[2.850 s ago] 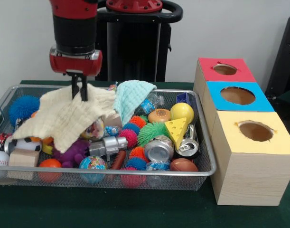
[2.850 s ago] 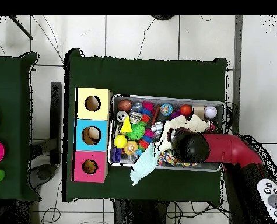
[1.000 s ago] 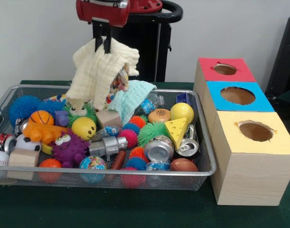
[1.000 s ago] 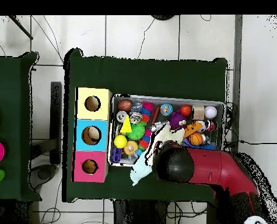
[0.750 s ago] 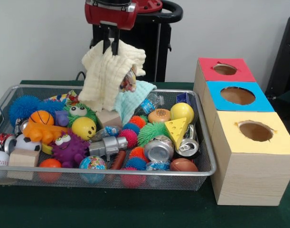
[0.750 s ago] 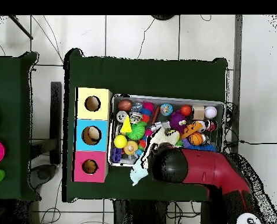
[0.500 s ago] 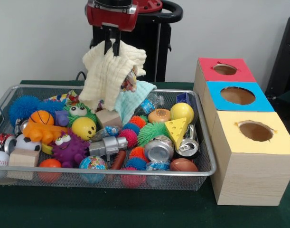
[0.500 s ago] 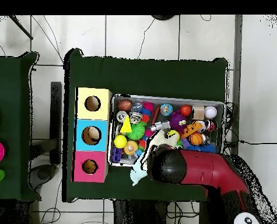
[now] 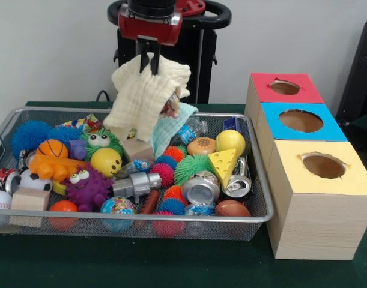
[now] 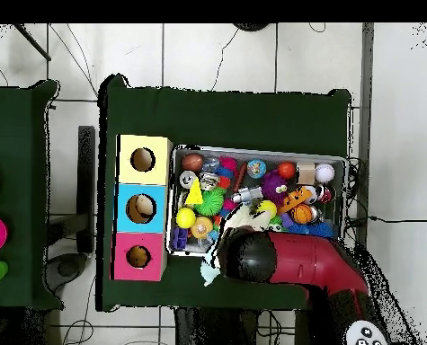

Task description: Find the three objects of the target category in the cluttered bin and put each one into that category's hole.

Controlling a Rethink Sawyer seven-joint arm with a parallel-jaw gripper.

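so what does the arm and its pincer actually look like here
The arm is glossy red, ending in a rounded black cap as seen from overhead. From the front, its wrist is a black cylinder above a red housing with a silvery band. The pincer below has two thin, dark, straight fingers set close together. No loose cables or markings show on it.

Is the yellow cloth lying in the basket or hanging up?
Hanging up: the pincer pinches the yellow cloth by its top, and it droops over the basket.
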